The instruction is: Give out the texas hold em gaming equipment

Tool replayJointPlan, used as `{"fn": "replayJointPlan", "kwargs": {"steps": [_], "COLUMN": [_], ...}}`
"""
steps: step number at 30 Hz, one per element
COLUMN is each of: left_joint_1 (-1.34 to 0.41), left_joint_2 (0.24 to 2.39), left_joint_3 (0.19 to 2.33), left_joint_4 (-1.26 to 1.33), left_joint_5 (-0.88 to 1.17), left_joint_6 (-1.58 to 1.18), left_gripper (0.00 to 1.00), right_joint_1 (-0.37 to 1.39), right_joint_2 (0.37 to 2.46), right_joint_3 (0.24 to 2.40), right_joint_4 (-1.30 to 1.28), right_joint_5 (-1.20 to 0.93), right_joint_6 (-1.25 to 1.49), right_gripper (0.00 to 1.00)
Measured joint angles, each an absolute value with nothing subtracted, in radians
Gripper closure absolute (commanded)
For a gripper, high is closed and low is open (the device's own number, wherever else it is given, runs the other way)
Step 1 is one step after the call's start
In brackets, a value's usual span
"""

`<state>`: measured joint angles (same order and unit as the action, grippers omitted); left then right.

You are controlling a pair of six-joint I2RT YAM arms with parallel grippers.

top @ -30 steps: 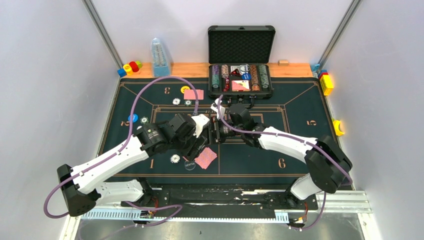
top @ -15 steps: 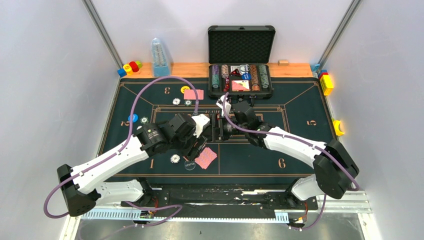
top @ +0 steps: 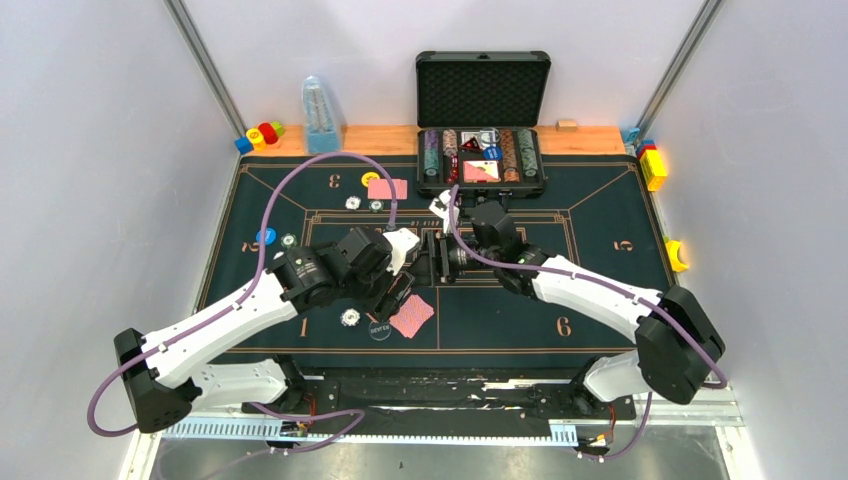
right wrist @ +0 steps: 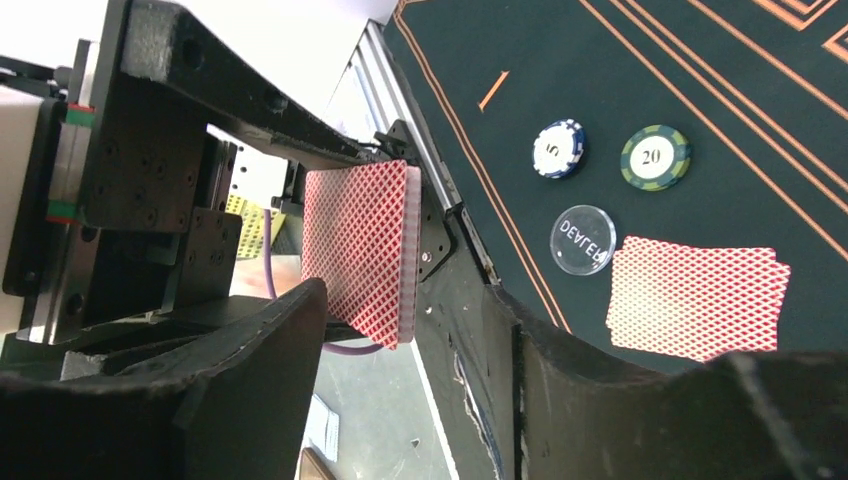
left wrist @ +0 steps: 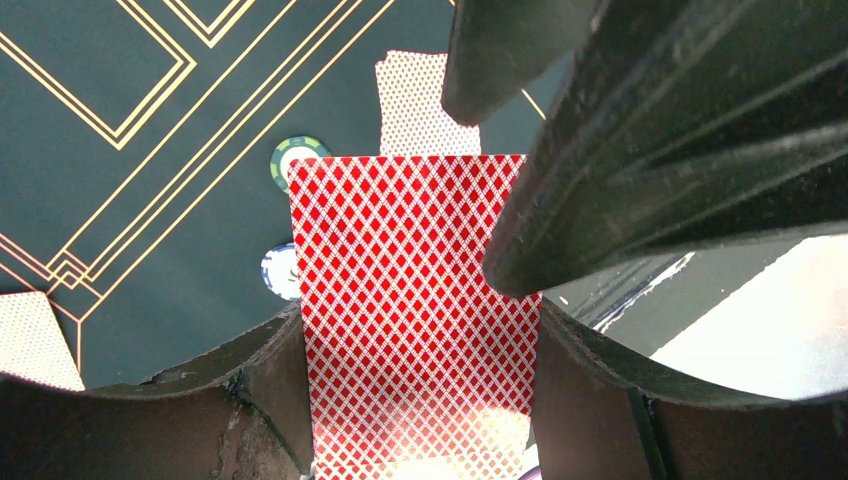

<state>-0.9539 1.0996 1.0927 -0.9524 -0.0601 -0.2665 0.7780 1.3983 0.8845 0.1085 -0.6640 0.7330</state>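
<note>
My left gripper [left wrist: 415,330] is shut on a deck of red-backed playing cards [left wrist: 415,300], holding it upright above the green felt mat [top: 600,300]. It sits mid-mat in the top view [top: 398,287]. My right gripper [right wrist: 410,330] is open, its fingers [left wrist: 680,150] right at the deck's far edge; the deck [right wrist: 360,250] stands just beyond its fingertips. On the mat below lie dealt cards [top: 411,316], a clear dealer button [top: 380,327] and a white chip [top: 349,317]. The right wrist view shows the button [right wrist: 583,240], two chips [right wrist: 558,148] and the cards [right wrist: 695,297].
An open black case [top: 482,160] with chip rows and cards stands at the mat's far edge. Cards [top: 388,188], a yellow disc [top: 371,180] and chips [top: 352,202] lie at seat 3; a blue disc [top: 265,237] lies at seat 2. Toy blocks [top: 260,134] and a blue bottle [top: 320,115] stand behind.
My right arm's elbow has swung right and its wrist has shifted slightly up, with the gripper staying at the deck. The left arm has not moved.
</note>
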Motion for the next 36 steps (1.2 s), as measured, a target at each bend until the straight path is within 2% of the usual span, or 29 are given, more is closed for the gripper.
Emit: {"fn": "replayJointPlan", "kwargs": {"steps": [5,9,14,22,29,33,36], "left_joint_1": [-0.954,-0.954,-0.954,-0.954,-0.954,-0.954,-0.954], "left_joint_2": [1.1,1.1,1.102,1.103,1.103,1.103,1.103], "left_joint_3": [1.093,1.093,1.092,1.092,1.092,1.092,1.092], "left_joint_4": [-0.952,-0.953,-0.961,-0.958,-0.957,-0.958,-0.958], "left_joint_5": [-0.06,-0.06,-0.061,-0.06,-0.059,-0.056,-0.054], "left_joint_6": [-0.266,-0.266,-0.266,-0.266,-0.266,-0.266,-0.266], "left_gripper": [1.0,1.0,1.0,1.0,1.0,1.0,1.0], "right_joint_1": [0.796,0.805,0.809,0.811,0.811,0.81,0.81], "right_joint_2": [1.417,1.439,1.438,1.398,1.372,1.355,1.338], "right_joint_3": [0.885,0.886,0.895,0.895,0.895,0.895,0.895], "right_joint_4": [0.11,0.109,0.104,0.059,0.038,0.025,0.011], "right_joint_5": [-0.689,-0.695,-0.677,-0.61,-0.579,-0.567,-0.551], "right_joint_6": [0.729,0.727,0.722,0.7,0.686,0.682,0.677], "right_gripper": [0.48,0.57,0.62,0.67,0.8,0.86,0.86]}}
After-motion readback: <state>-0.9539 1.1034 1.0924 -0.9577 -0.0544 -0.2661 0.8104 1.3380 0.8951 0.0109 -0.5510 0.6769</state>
